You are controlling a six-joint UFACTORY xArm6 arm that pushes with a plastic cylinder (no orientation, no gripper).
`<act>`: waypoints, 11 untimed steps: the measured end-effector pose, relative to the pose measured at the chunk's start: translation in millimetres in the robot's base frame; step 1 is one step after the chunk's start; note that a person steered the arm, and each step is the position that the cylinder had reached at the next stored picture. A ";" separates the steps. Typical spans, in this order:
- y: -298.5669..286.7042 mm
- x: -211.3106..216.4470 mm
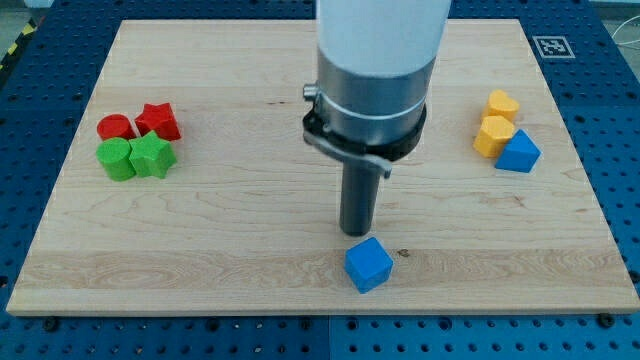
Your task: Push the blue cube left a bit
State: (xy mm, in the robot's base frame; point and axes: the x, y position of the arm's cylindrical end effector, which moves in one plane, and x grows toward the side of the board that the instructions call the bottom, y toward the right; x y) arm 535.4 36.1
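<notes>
My tip [357,233], a bare rod with no fingers to open or clench, sits just above the blue cube [369,265], not yet at its right side for the leftward push.

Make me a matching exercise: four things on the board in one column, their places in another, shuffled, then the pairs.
Things:
1. blue cube
2. red star block
3. my tip
4. blue triangular block

Places:
A. view's right, beside the yellow blocks
B. view's bottom, near the middle
C. just above the blue cube
D. view's left, above the green blocks

Pairs: 1-B, 2-D, 3-C, 4-A
</notes>
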 end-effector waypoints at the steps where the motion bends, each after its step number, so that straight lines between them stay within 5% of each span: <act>1: 33.0 -13.6; 5: 70.0 51.1; 9: 26.2 56.5; 11: 66.3 48.8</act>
